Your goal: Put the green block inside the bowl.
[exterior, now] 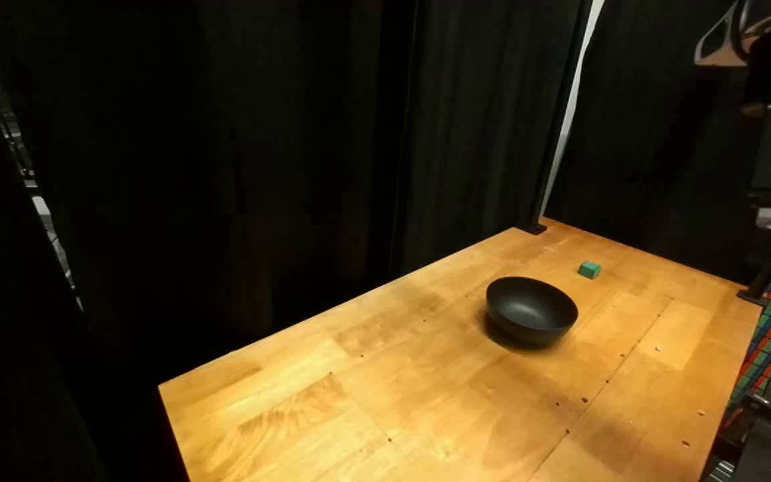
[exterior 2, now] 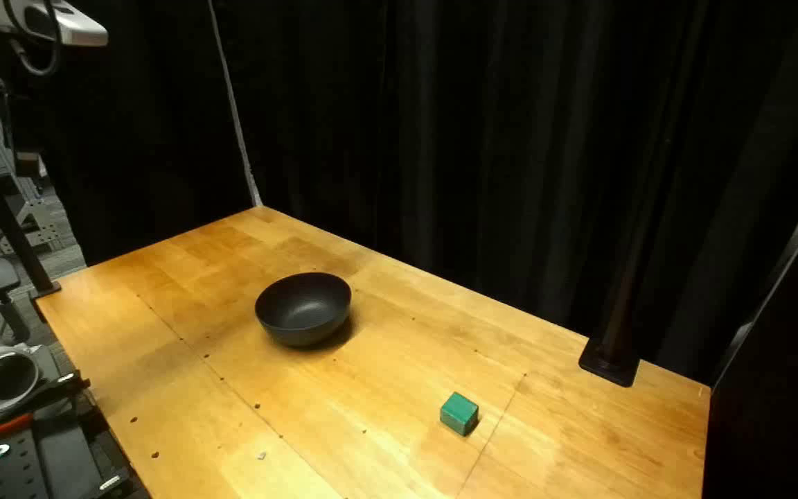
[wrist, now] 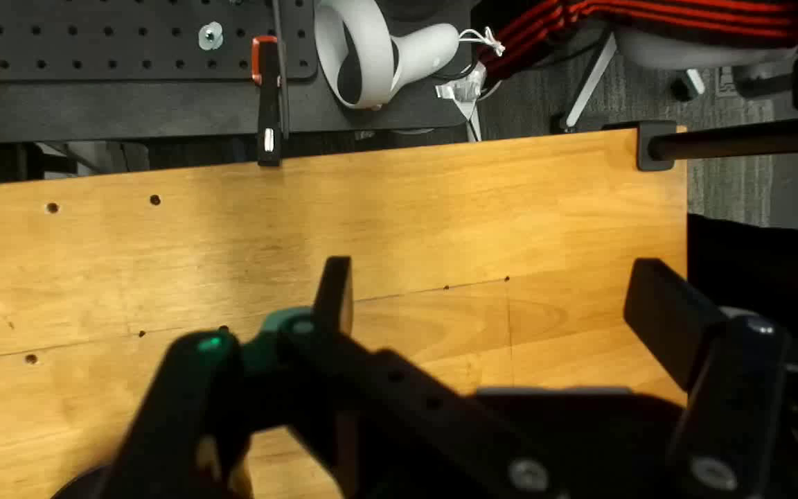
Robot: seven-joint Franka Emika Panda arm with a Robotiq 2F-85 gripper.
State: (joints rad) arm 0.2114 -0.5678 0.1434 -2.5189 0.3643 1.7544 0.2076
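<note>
In both exterior views, the block [exterior 2: 459,414] rests on the table [exterior 2: 371,388], outside the bowl [exterior 2: 302,312] and apart from it. In the wrist view, the gripper [wrist: 496,305] is spread wide.

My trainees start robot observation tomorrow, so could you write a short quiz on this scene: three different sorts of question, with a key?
1. True or false: the green block sits outside the bowl.
2. In the wrist view, the claw is: A) fully shut; B) open; C) clamped on the bowl.
3. Fill in: the green block and the bowl both rest on a ____ table.

Key: 1. True. 2. B. 3. Wooden.
</note>
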